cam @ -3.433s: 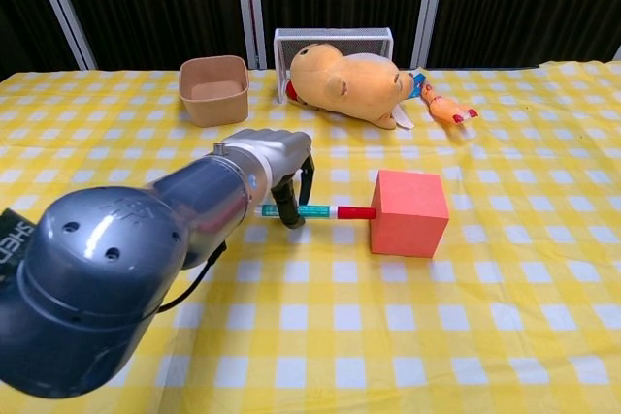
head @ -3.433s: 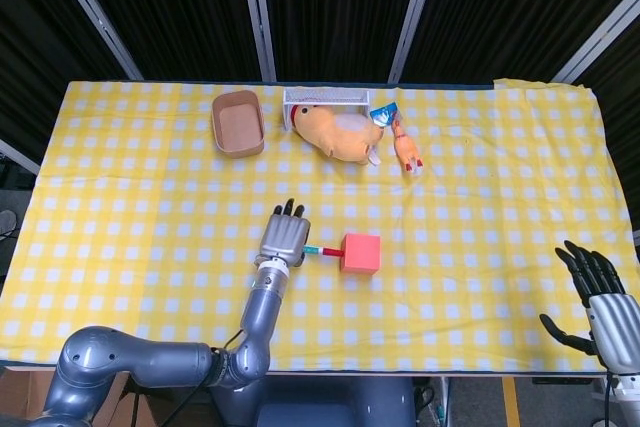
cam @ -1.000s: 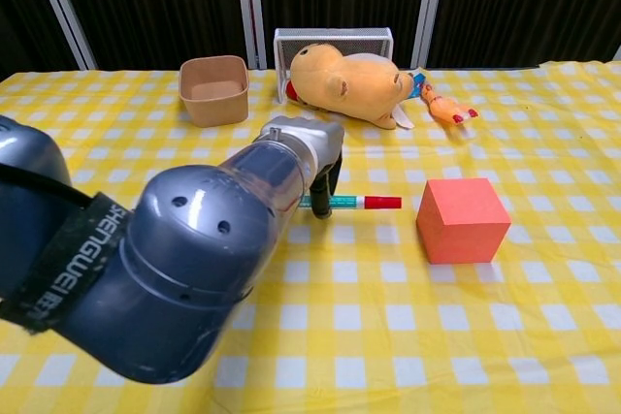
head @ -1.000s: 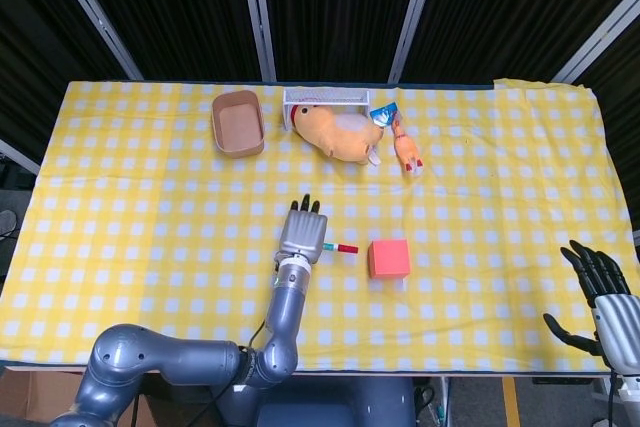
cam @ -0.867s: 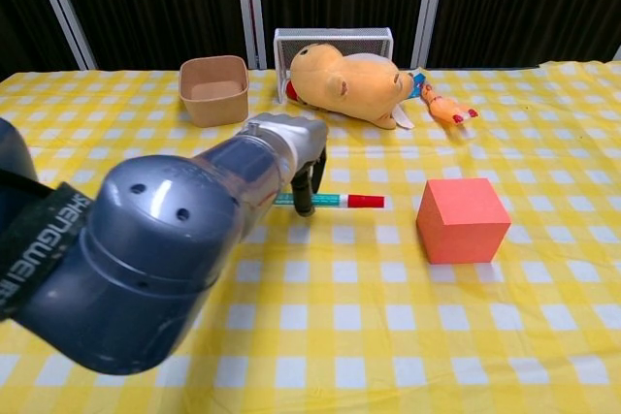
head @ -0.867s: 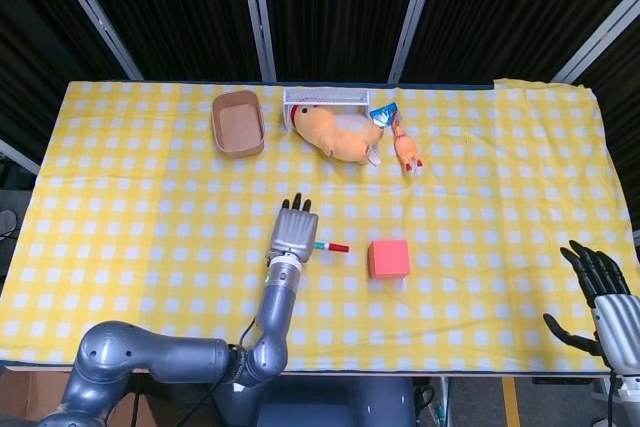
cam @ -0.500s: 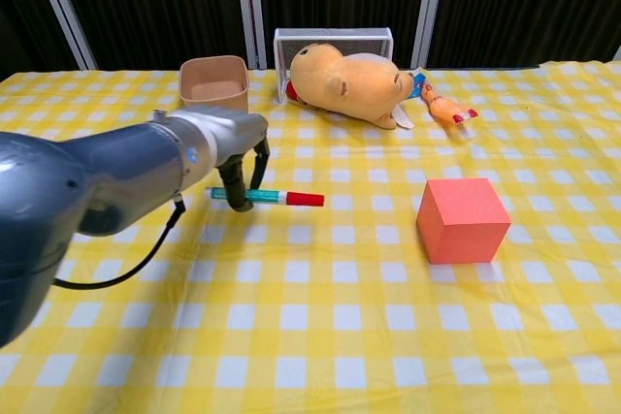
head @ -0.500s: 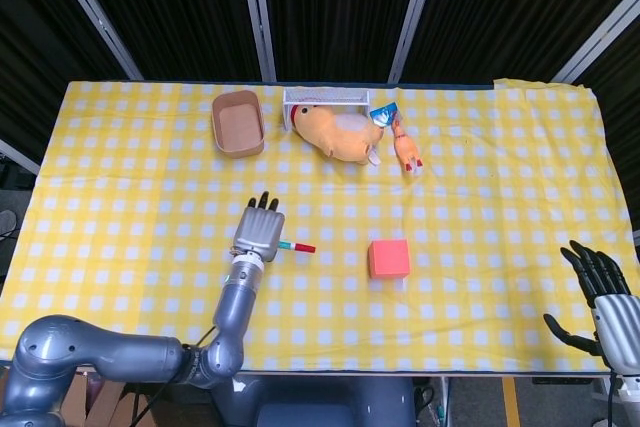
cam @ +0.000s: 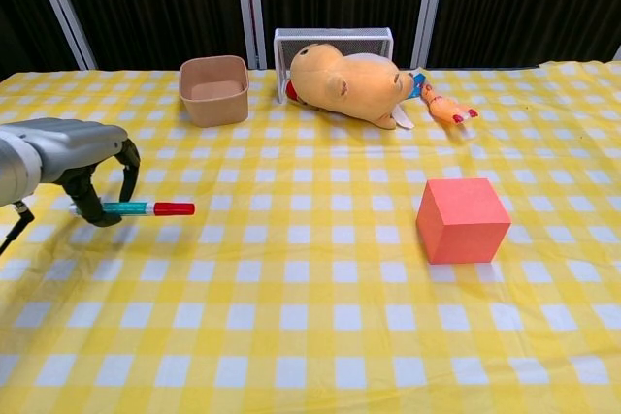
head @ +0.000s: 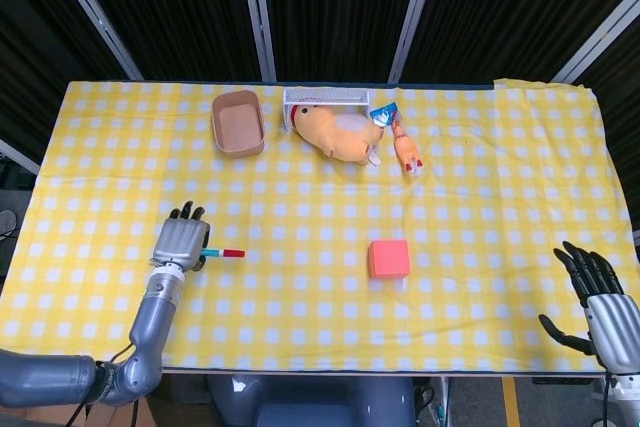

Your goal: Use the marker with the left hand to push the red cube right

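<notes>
The red cube (head: 388, 258) (cam: 463, 219) sits on the yellow checked cloth, right of centre. Far to its left, my left hand (head: 180, 243) (cam: 92, 172) holds the teal marker (head: 222, 253) (cam: 141, 208), whose red cap points right toward the cube. A wide stretch of cloth lies between the marker tip and the cube. My right hand (head: 600, 302) is at the table's near right corner, fingers spread, holding nothing; the chest view does not show it.
At the back stand a brown tub (head: 238, 123) (cam: 213, 89), a white wire basket (head: 325, 99) (cam: 333, 42), a plush animal (head: 338, 134) (cam: 349, 85) and a small rubber chicken toy (head: 405, 150) (cam: 444, 104). The table's left edge is well away from my left hand.
My left hand has drawn back to the left with the marker, well away from the cube. The cube stays where it was pushed, right of its earlier spot.
</notes>
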{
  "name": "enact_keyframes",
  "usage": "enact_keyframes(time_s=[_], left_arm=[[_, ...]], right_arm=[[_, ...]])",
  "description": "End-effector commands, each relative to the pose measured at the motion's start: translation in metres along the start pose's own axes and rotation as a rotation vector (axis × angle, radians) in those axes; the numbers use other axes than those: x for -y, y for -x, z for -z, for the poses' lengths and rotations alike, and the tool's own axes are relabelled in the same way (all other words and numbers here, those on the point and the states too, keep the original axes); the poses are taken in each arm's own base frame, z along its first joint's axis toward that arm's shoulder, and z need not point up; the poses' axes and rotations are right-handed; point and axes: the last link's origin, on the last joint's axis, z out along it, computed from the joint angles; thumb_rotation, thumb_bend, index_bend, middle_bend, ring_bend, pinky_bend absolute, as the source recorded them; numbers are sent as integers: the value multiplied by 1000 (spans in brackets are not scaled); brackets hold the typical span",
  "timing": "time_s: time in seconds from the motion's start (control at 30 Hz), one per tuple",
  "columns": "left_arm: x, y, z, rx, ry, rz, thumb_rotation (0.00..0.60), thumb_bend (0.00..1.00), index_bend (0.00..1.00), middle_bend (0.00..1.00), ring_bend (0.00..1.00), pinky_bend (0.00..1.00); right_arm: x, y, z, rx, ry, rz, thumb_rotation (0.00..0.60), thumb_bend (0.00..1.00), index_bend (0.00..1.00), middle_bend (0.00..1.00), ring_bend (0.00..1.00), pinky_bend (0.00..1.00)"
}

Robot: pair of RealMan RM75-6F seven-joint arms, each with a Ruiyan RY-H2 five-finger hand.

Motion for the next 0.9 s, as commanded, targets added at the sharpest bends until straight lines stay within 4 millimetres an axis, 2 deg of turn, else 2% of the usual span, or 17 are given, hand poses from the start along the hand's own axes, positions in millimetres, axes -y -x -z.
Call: enact_keyframes(time_s=[0.03, 0.27, 0.37, 0.5, 0.73, 0.83, 0.9], left_arm=[[7, 3, 2, 6, -6, 10, 600, 402, 497, 102, 39, 143], [20, 9, 4, -2, -13, 36, 600, 234, 262, 55, 32, 109], [26, 9, 9, -16, -15, 78, 600, 213, 175, 53, 31, 105], [38, 5, 24, -73, 1, 158, 600, 210, 121, 40, 23, 105], [82, 10, 77, -220, 51, 235, 600, 151, 8, 0, 0, 57], [102, 19, 101, -259, 63, 255, 600, 109, 0, 0, 0, 30], [110, 21, 108, -277, 66, 255, 600, 103, 0, 0, 0, 27]], right_arm=[[0, 0, 0, 1, -2, 2, 600, 321, 0, 0, 0, 0], [1, 1, 0, 2, -1, 8, 600, 321, 0, 0, 0, 0], [0, 1, 0, 3, 0, 9, 600, 320, 0, 0, 0, 0], [-1, 1, 1, 4, -1, 13, 600, 321, 0, 0, 0, 0], [0, 2, 1, 6, -18, 50, 600, 321, 0, 0, 0, 0], [0, 4, 1, 4, -31, 94, 600, 321, 0, 0, 0, 0], [1, 6, 1, 9, -31, 103, 600, 321, 0, 0, 0, 0]])
